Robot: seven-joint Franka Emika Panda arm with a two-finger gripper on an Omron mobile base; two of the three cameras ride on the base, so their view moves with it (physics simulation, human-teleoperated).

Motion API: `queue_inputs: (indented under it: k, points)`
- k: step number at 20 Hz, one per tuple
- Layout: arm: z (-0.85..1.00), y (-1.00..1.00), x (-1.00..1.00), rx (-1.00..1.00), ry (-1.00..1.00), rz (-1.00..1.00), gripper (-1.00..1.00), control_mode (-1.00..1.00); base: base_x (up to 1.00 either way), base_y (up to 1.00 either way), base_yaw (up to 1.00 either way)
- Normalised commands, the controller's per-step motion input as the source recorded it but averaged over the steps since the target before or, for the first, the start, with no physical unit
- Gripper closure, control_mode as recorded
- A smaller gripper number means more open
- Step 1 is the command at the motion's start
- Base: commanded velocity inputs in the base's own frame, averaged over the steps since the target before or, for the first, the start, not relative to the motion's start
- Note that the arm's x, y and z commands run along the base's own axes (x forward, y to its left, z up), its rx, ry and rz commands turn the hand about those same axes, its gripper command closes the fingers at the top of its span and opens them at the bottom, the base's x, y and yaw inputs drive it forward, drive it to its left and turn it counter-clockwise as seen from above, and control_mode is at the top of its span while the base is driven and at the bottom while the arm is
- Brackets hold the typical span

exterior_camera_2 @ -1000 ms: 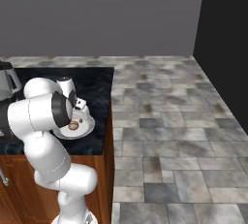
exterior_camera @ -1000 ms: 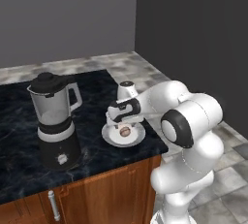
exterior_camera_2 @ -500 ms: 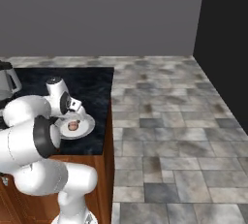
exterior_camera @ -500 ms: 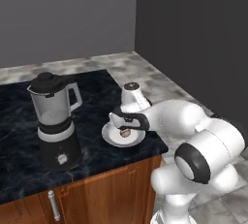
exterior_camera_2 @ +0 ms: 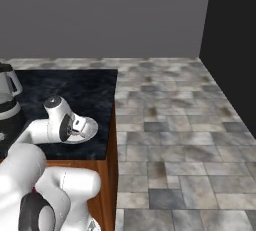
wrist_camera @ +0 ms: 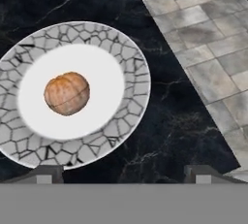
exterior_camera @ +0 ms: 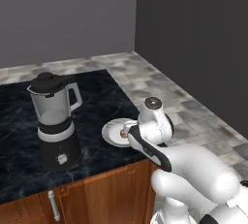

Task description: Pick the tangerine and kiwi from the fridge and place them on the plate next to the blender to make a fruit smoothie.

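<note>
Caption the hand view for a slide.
Open gripper above the tangerine resting on the plate, dark counter beneath.

My left base view looks forward and down over the arm onto the dark counter (exterior_camera: 97, 97), taking in the blender (exterior_camera: 54, 121). My right base view covers the counter's end and tiled floor (exterior_camera_2: 175, 125). Both share the plate (exterior_camera: 112, 132), which my hand view sees close, from above.

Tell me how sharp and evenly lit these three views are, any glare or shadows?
Hand view: crisp, flat light, tangerine on the plate barely shadowed. Left base view: soft, blender jar shows no glare. Right base view: slightly blurred, right wall very dark.
</note>
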Motion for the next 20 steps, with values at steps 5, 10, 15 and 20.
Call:
queue_inputs:
  k: [5,10,15,20]
  points:
    - [0.41,-0.35,-0.02,0.04,-0.13,-0.05,-1.00,-1.00,0.00,0.00,0.00]
    - [0.43,-0.22,0.00,0.01,-0.13,-0.04,-1.00,-1.00,0.00,0.00,0.00]
    - [0.40,-0.04,0.00,0.00,-0.11,-0.05,-1.00,-1.00,0.00,0.00,0.00]
    - [0.42,-0.01,-0.08,0.00,-0.12,-0.07,-1.00,-1.00,0.00,0.00,0.00]
